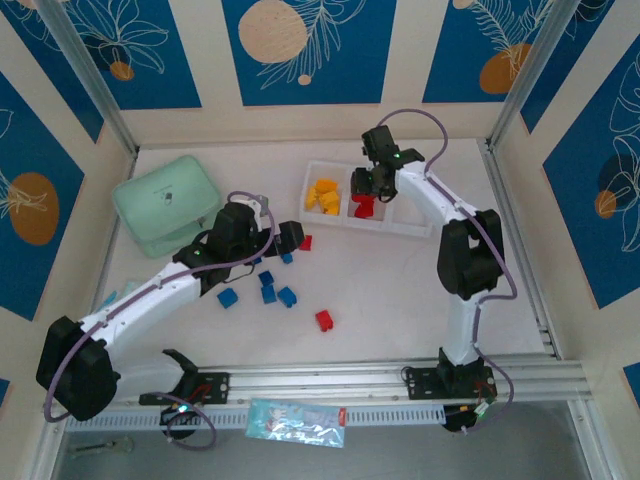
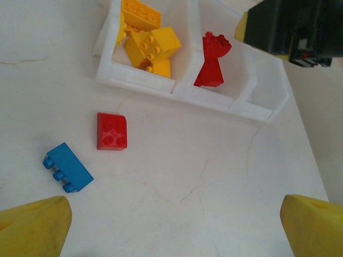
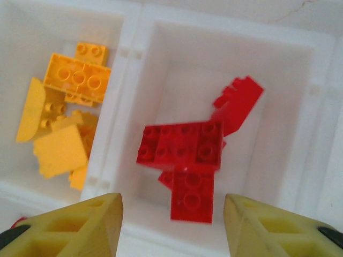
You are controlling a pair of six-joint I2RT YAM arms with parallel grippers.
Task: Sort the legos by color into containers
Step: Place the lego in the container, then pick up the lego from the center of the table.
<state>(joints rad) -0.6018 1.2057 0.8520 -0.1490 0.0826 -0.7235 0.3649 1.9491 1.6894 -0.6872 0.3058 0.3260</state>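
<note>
Right gripper: fingers spread, pinching nothing, poised over the middle compartment of the low white translucent plastic tray, where red belongs.
Left gripper: spread and empty, aimed at a loose square red brick, likely the next pick.
Red bricks in tray: at least three.
Yellow-orange bricks: about six, in the left compartment.
Loose: two red, six small blue bricks; the right compartment awaits blue.

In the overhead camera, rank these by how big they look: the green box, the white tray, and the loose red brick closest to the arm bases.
1. green box, largest
2. white tray, longer but narrower
3. red brick, far smallest
</note>
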